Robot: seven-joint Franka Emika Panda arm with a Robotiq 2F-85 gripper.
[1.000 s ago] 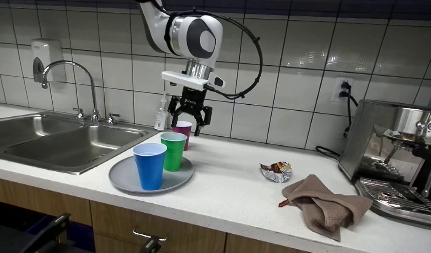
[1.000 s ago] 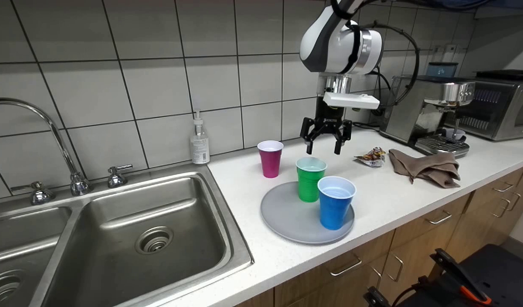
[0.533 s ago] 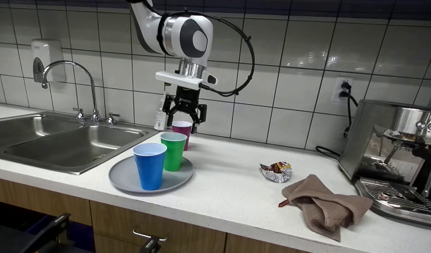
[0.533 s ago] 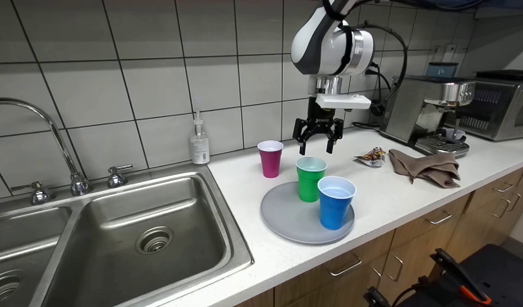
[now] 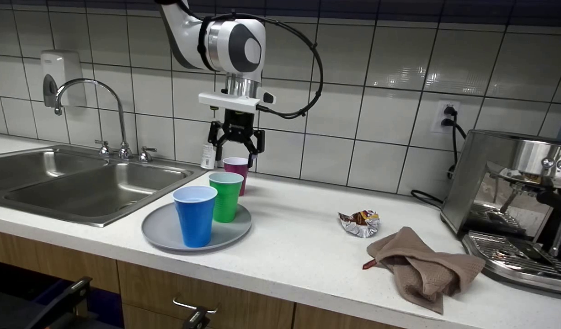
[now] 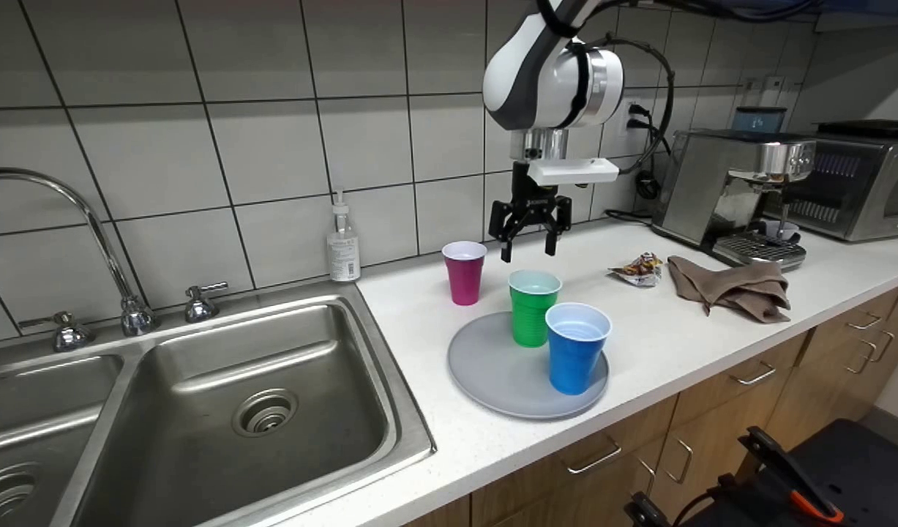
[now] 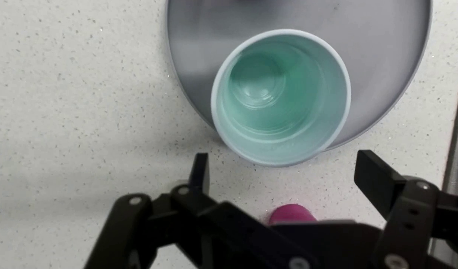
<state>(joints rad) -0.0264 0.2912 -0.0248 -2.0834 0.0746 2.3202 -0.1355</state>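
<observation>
Your end effector (image 6: 528, 249), jaws spread wide, hangs above the speckled white surface (image 5: 298, 228), near the green plastic cup (image 6: 534, 311), which stands upright on the round gray plate (image 6: 492, 369) beside the blue plastic cup (image 6: 575, 355), the magenta plastic cup (image 6: 464, 277) upright off that plate, nearer the tiled wall (image 6: 273, 150).
</observation>
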